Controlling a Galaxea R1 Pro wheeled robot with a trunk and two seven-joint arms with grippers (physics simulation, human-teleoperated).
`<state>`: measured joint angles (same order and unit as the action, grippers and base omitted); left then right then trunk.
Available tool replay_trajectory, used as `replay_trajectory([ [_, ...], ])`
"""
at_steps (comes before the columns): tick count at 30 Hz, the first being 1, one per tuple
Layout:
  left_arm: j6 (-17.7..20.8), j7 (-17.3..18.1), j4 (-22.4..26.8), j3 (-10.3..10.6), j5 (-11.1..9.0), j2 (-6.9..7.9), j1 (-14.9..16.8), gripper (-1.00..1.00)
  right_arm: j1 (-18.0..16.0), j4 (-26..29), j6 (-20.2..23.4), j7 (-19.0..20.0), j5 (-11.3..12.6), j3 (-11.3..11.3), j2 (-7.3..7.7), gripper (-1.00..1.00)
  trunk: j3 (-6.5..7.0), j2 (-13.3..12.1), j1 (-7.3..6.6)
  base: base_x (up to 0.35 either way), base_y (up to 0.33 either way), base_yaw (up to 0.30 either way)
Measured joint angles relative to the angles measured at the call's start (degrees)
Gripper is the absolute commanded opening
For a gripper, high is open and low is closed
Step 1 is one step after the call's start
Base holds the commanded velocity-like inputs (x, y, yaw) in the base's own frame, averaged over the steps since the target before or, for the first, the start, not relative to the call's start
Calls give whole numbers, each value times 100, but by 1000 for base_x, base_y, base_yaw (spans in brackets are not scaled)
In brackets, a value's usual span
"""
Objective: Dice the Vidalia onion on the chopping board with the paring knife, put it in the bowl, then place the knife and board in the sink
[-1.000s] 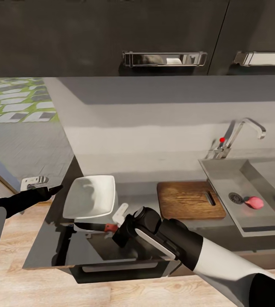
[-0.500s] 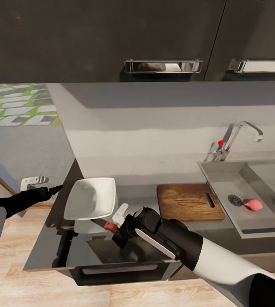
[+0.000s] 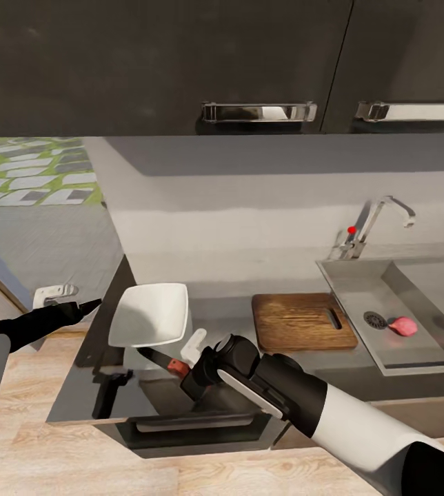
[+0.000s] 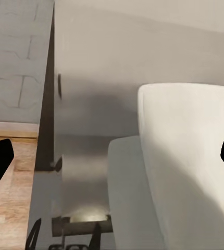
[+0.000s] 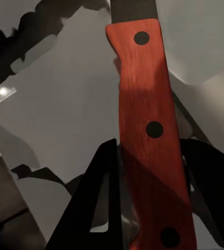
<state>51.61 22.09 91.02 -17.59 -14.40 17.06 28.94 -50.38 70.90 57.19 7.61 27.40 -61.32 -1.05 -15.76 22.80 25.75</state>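
Head view: the paring knife [image 3: 158, 358] was clamped by its handle in the right gripper [image 3: 184, 365], blade beside the bowl [image 3: 149, 315]. The left gripper [image 3: 92, 304] was spread open. The Vidalia onion [image 3: 402, 326] lay in the sink [image 3: 360, 289], past the chopping board [image 3: 298, 322].

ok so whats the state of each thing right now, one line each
paring knife: handle between the right pincer fingers, blade pointing toward the bowl
right pincer: shut on the paring knife
left pincer: open, empty, facing the bowl
bowl: upright on the countertop, empty
chopping board: flat, bare, beside the sink
Vidalia onion: whole, in the sink by the drain
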Motion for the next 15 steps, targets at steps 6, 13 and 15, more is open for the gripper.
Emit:
replay_trajectory([
  [6, 0, 0, 0, 0, 0, 2, 0, 100, 0, 0, 0, 0, 0, -1, 0, -100, 0, 0, 0, -5, 0, 0],
  [13, 0, 1, -1, 0, -3, 6, 1, 100, 0, 0, 0, -1, 0, -1, -1, -100, 0, 1, 2, -69, 0, 0],
  [15, 0, -1, -1, 1, -1, 7, 1, 100, 0, 0, 0, -1, 1, 0, 0, -100, 1, 0, 2, -282, 0, 0],
])
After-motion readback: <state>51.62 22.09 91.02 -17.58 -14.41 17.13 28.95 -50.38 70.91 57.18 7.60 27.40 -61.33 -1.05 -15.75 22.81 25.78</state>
